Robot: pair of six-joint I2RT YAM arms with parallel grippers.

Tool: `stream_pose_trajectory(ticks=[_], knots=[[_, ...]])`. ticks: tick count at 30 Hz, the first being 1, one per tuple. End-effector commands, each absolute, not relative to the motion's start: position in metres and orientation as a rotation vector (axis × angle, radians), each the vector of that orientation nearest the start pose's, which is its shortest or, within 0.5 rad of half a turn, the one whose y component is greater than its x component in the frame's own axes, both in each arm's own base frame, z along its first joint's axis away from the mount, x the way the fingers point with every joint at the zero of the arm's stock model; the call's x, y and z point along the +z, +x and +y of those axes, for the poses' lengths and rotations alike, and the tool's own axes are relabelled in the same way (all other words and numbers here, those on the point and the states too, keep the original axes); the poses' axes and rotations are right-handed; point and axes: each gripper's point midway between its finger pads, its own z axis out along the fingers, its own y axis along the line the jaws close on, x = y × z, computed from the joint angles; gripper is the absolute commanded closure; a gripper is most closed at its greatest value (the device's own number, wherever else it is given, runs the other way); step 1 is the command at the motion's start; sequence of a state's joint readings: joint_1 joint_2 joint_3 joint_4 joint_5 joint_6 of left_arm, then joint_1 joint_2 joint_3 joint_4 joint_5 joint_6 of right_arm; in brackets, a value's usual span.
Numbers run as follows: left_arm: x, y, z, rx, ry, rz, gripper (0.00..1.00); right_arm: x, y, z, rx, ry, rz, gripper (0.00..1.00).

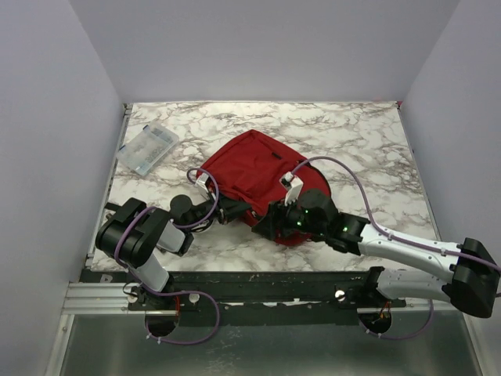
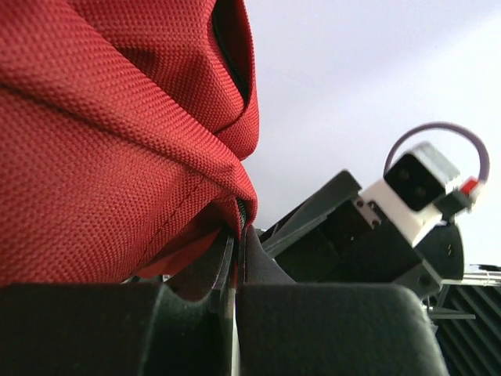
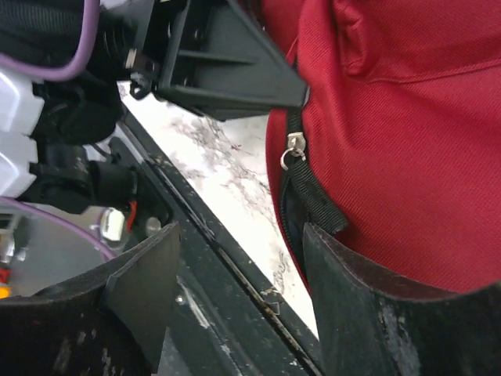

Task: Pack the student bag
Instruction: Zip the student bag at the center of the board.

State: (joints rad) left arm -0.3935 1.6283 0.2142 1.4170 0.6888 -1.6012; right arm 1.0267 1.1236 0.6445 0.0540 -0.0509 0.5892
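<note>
Dark red student bag (image 1: 262, 168) lying mid-surface (image 1: 352, 141), just ahead of both arms. Left tool (image 2: 235, 270) clenched on a fold of the bag's fabric. Right tool (image 3: 235, 290) released, fingers spread, one finger just beside the silver zipper pull (image 3: 291, 150). Clear case (image 1: 147, 149) well apart at far left, its print too small to read.

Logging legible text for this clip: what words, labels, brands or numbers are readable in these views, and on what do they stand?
No text can be read in any view.
On the clear plastic case: bluish print, too small and blurred to read.
On the student bag: a small dark tag, no lettering discernible.
On the zipper pull: no marking visible.
</note>
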Motion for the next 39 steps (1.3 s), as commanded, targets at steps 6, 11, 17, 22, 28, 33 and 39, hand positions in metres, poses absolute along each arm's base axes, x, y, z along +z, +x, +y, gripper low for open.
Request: stream_pose_trajectory(ticks=[6, 11, 17, 22, 28, 33, 39], knots=[[0.184, 0.232, -0.249, -1.958, -0.272, 1.742, 1.00, 0.183, 0.172, 0.319, 1.384, -0.302, 2.247, 0.50], [0.184, 0.231, -0.249, -1.956, -0.262, 1.743, 1.00, 0.164, 0.182, 0.310, 1.391, -0.199, 2.319, 0.52], [0.183, 0.227, -0.249, -1.952, -0.251, 1.748, 1.00, 0.149, 0.181, 0.304, 1.490, -0.110, 2.402, 0.53], [0.185, 0.228, -0.253, -1.956, -0.241, 1.757, 1.00, 0.146, 0.186, 0.291, 1.448, -0.055, 2.413, 0.49], [0.184, 0.230, -0.255, -1.925, -0.233, 1.777, 1.00, 0.145, 0.177, 0.296, 1.574, -0.058, 2.378, 0.48], [0.184, 0.228, -0.258, -1.921, -0.223, 1.784, 1.00, 0.163, 0.172, 0.313, 1.800, -0.133, 2.297, 0.54], [0.185, 0.226, -0.260, -1.928, -0.216, 1.790, 1.00, 0.165, 0.173, 0.322, 1.907, -0.177, 2.251, 0.83]])
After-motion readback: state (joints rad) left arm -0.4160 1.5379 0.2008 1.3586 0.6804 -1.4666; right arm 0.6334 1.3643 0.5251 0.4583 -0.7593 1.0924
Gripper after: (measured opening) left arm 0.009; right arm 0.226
